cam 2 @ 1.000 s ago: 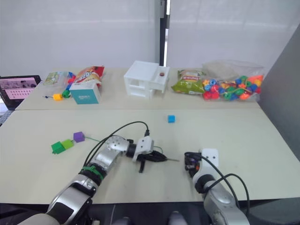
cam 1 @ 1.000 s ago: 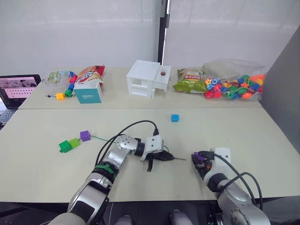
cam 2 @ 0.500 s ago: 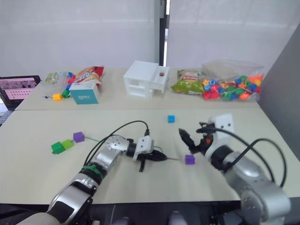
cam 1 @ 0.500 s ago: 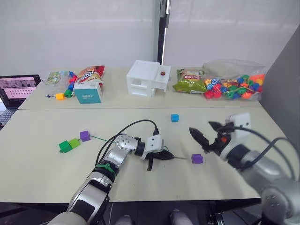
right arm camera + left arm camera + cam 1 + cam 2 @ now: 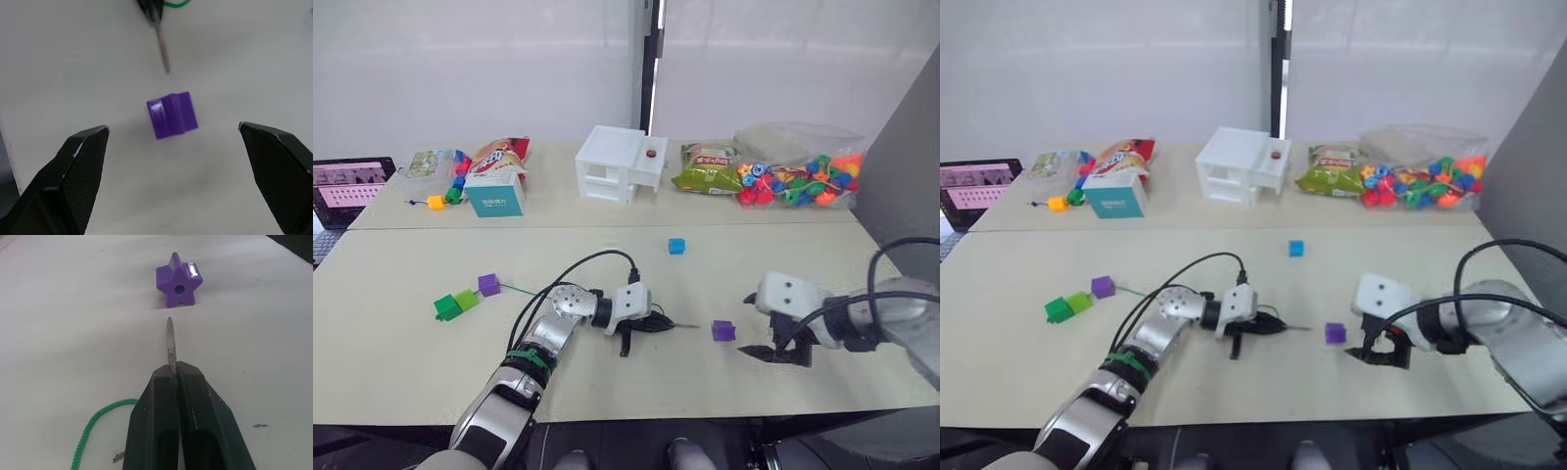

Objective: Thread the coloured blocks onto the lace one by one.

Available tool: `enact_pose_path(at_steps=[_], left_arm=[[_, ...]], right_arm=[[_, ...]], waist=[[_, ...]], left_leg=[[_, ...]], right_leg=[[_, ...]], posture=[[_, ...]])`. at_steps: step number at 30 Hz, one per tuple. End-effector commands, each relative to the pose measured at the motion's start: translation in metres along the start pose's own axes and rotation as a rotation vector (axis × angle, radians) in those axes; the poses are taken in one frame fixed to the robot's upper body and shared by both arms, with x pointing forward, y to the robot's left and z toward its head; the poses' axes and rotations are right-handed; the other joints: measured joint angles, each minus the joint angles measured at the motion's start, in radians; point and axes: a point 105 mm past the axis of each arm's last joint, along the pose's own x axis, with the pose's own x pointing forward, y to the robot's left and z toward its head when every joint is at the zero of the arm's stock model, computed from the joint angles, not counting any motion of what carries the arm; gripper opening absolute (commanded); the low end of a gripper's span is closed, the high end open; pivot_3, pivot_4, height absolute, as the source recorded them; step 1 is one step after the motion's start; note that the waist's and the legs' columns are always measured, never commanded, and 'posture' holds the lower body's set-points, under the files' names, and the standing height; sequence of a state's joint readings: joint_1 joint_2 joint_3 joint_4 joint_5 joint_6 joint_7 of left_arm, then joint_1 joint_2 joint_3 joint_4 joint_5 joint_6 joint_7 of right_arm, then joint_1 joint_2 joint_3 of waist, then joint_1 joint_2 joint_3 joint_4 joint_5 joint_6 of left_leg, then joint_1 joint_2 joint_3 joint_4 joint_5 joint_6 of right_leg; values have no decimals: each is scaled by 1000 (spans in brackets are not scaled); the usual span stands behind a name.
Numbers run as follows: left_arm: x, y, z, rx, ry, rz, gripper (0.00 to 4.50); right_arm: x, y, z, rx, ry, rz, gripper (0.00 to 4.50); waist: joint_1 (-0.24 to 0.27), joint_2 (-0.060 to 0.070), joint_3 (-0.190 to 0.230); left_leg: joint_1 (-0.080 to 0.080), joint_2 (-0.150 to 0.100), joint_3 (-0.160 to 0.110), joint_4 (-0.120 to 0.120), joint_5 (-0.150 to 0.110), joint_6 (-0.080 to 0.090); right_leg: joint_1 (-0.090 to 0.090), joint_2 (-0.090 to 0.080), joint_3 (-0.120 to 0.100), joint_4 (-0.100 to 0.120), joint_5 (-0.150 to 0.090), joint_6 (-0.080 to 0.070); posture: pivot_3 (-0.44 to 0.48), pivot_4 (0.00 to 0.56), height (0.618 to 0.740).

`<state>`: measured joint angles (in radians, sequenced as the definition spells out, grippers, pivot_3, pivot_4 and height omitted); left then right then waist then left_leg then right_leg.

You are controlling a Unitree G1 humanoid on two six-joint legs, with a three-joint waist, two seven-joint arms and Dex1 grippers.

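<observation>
Left wrist view: the left tool (image 5: 172, 377) is seen clamped on the stiff tip of the lace (image 5: 169, 340), which is aimed at the bored hole of a purple block (image 5: 179, 286) lying on the desk (image 5: 73, 308) just ahead of the point. Beside that block, the right tool (image 5: 773, 331) is held wide apart and empty, so the step in hand is judged to be regrasping the block, which must be gripped and steadied, hole facing the needle. Farther off, a blue cube (image 5: 677, 246) is left unthreaded, with two green blocks (image 5: 456, 303) and another purple cube (image 5: 489, 284) near the lace's far end.
</observation>
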<state>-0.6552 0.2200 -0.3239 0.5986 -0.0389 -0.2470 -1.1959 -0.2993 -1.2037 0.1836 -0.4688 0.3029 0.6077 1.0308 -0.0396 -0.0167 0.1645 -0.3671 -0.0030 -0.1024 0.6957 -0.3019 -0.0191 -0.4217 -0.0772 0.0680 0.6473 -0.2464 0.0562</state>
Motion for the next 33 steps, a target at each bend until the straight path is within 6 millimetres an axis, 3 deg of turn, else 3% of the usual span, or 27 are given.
enact_pose_path(at_steps=[1,9,18,19,33], left_arm=[[-1,-1,6,13,-8,10,0],[-4,-2,6,5,3,36,0],[1,1,14,11,-17,37,0],[2,1,15,12,-21,33,0],[25,-11,30,28,-77,-49,0]], right_arm=[[7,-7,-5,-61,28,2,4478],[21,-15,-9,-85,45,33,4478],[32,-13,-6,-62,31,55,1512],[33,-12,-5,-57,30,56,1334],[34,-7,1,2,8,46,1334]], waist=[[3,0,0],[15,0,0],[25,0,0],[25,0,0],[24,0,0]], left_leg=[[0,0,0,0,0,0],[0,0,0,0,0,0],[-1,-1,0,0,0,-1],[0,-1,0,0,0,-1],[0,0,0,0,0,-1]], right_leg=[[0,0,0,0,0,0],[-1,0,0,0,0,0],[-1,0,0,0,0,0],[-1,0,0,0,0,0],[-1,0,0,0,0,0]], posture=[[0,150,740],[0,150,740],[0,150,740],[0,150,740],[0,150,740]])
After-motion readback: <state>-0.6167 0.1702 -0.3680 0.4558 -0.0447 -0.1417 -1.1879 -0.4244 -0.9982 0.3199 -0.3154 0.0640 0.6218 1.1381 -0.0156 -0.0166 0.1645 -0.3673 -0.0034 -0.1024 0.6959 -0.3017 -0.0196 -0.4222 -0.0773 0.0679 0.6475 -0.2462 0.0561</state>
